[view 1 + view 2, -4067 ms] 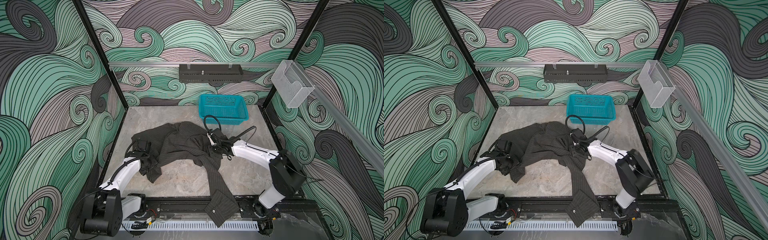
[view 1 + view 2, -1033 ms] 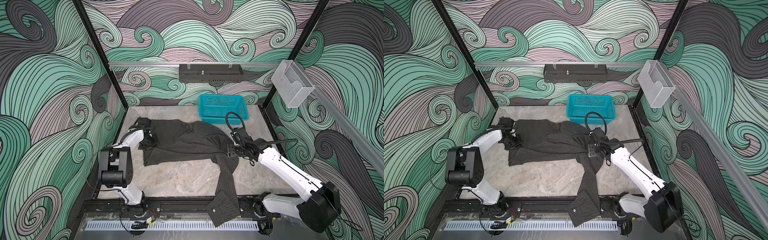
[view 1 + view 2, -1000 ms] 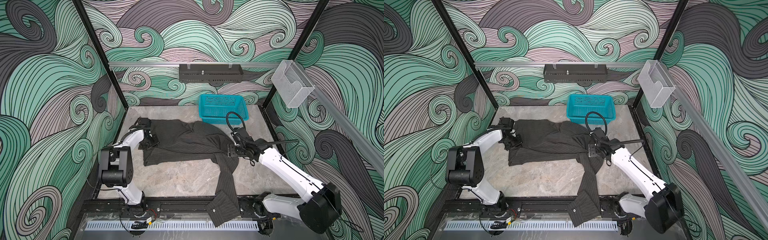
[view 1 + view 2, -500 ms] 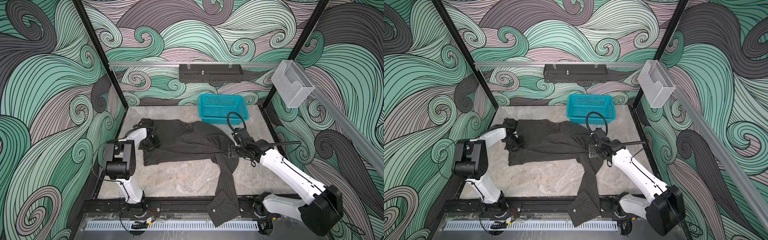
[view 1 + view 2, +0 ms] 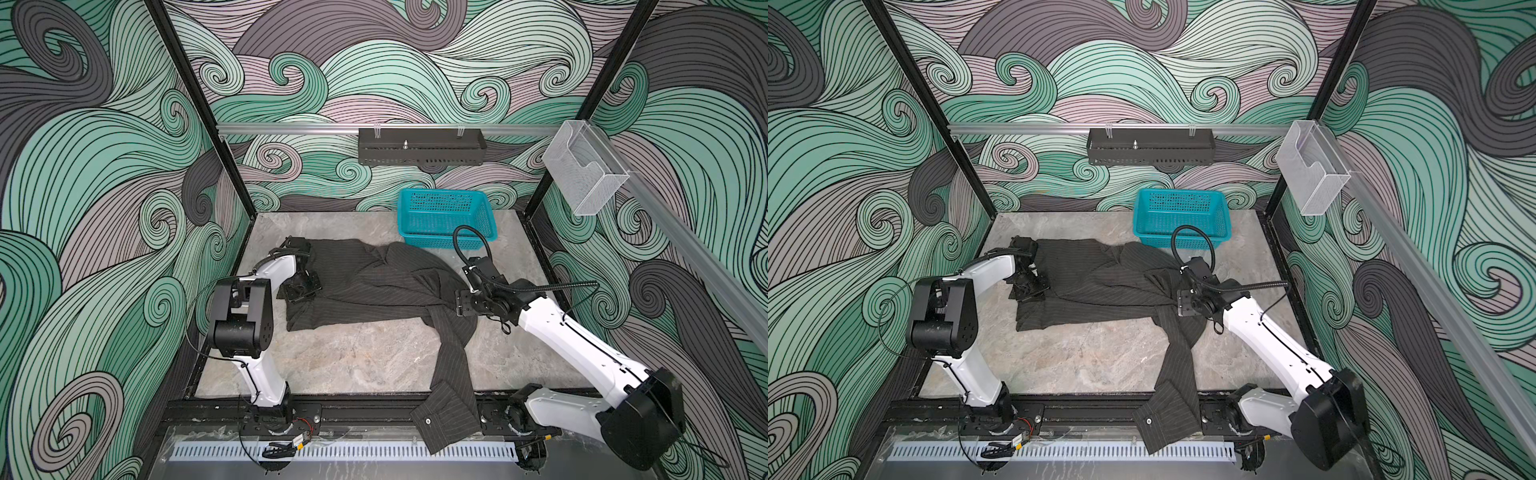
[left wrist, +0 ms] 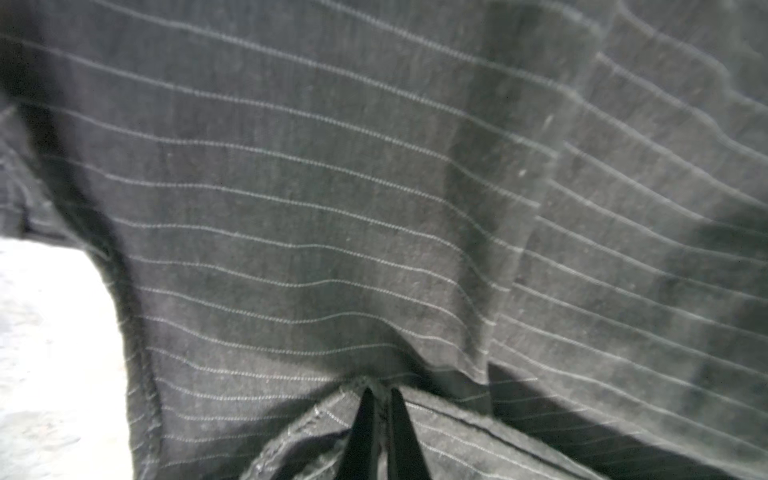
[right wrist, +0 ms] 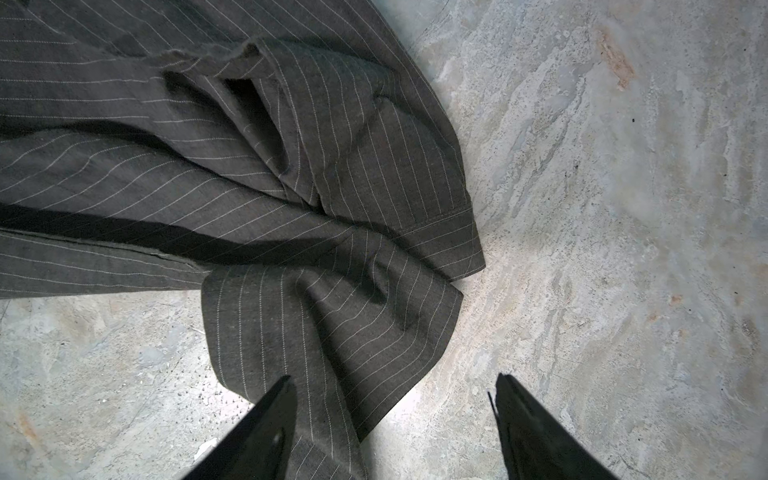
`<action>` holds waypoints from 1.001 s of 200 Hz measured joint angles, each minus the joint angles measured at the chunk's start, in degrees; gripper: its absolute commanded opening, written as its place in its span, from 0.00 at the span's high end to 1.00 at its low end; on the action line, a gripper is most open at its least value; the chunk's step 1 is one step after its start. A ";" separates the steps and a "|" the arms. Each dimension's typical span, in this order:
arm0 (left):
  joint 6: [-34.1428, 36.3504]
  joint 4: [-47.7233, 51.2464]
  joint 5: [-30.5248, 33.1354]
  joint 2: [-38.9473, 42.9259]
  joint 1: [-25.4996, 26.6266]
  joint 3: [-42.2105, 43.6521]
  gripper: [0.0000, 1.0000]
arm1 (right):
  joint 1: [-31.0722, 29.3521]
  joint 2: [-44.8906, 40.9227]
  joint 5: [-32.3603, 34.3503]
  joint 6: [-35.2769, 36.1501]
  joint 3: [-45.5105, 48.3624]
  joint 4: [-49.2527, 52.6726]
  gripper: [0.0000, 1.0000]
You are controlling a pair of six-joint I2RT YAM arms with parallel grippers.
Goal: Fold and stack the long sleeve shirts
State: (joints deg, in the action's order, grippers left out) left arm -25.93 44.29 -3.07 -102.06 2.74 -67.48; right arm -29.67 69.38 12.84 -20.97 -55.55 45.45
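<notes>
Teal plastic mesh basket [image 5: 432, 210] at the back of grey marbled tabletop [image 5: 365, 353], black perforated tray [image 5: 419, 146] on aluminium rail [image 5: 291, 129], white wire mesh holder [image 5: 584, 174], wave-patterned walls [image 5: 104, 166].

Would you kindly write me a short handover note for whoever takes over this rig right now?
Left gripper: shut on the left edge of the shirt.
Right gripper: open over the shirt's right side, gripping nothing.
Shirt: spread but crumpled on the table, with one sleeve trailing over the front edge. The basket is behind it.
Done: no fold yet.
Left: flatten, fold, stack.
</notes>
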 measured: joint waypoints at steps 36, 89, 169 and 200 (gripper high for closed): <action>0.07 1.70 0.37 15.41 2.34 4.28 1.00 | 0.00 0.17 -0.87 -0.07 0.00 -0.04 0.25; -6.10 7.69 4.48 47.58 11.06 20.04 1.00 | 0.00 7.48 -6.75 -2.32 -0.02 -1.11 0.28; -29.29 6.49 11.17 58.73 14.34 39.17 1.00 | 1.62 32.70 -9.18 -9.86 -6.40 -5.42 0.42; -35.56 3.85 15.30 59.95 13.44 42.16 1.00 | 2.54 33.11 -8.92 -11.21 -6.75 -6.01 0.47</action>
State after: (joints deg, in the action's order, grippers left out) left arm -61.49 48.14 12.23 -42.11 16.19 -25.32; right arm -27.14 102.50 3.92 -32.18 -62.30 39.44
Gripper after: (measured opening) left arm 0.049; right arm 0.548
